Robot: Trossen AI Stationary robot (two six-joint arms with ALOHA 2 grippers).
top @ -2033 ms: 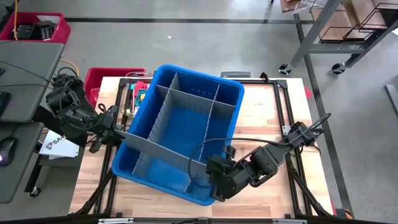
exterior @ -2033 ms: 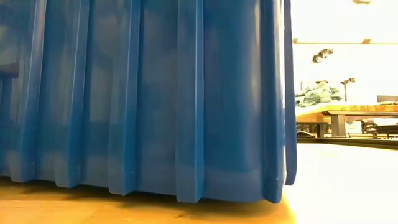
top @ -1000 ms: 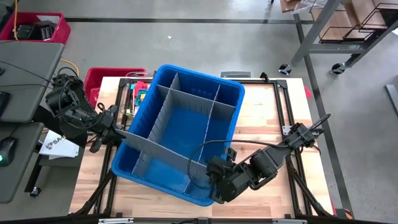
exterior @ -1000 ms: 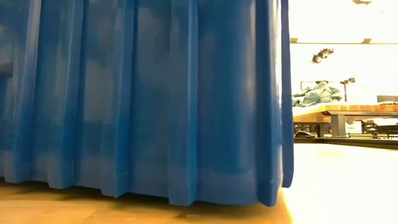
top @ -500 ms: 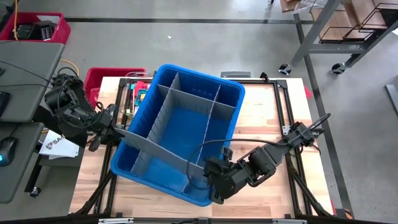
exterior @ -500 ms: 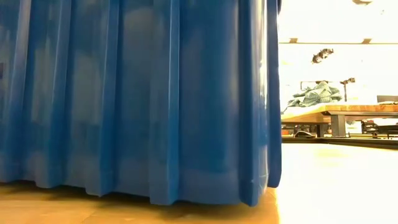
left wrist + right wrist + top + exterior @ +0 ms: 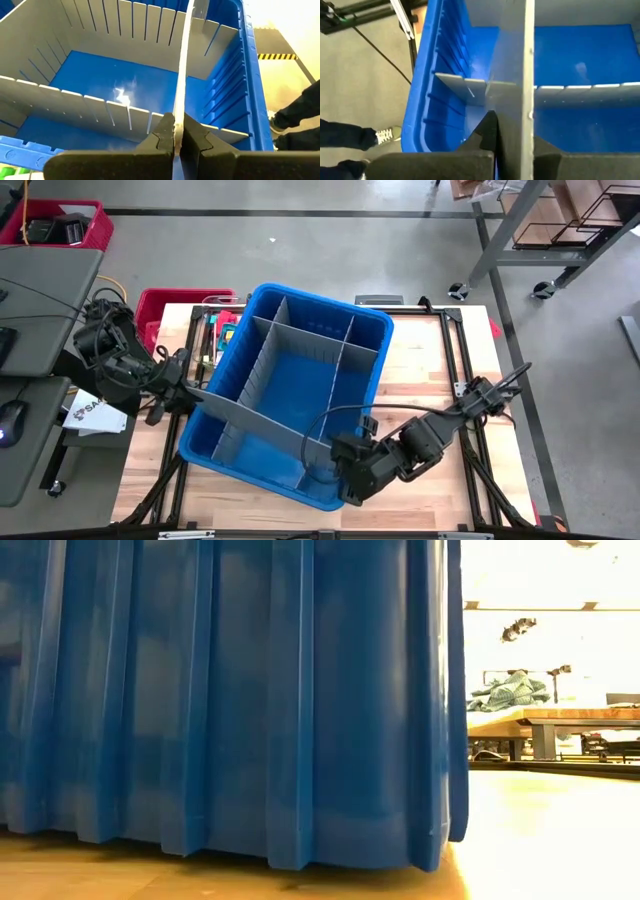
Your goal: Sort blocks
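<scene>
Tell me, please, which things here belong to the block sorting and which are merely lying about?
Job in hand: blocks beside the bin; blue bin; grey divider panel, clamped by the left gripper and right gripper.

Lying about: red crate; white label; computer mouse; person's shoe.

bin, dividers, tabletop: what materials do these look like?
Blue bin: looks like moulded plastic, slightly glossy; vertical ribs on its wall, soft highlights on the floor.
Grey dividers: probably thin rigid plastic sheet, matte; slotted edges, interlocking. The left tool and right tool are each shut on one.
Tabletop: light wood, plank lines and grain visible.
</scene>
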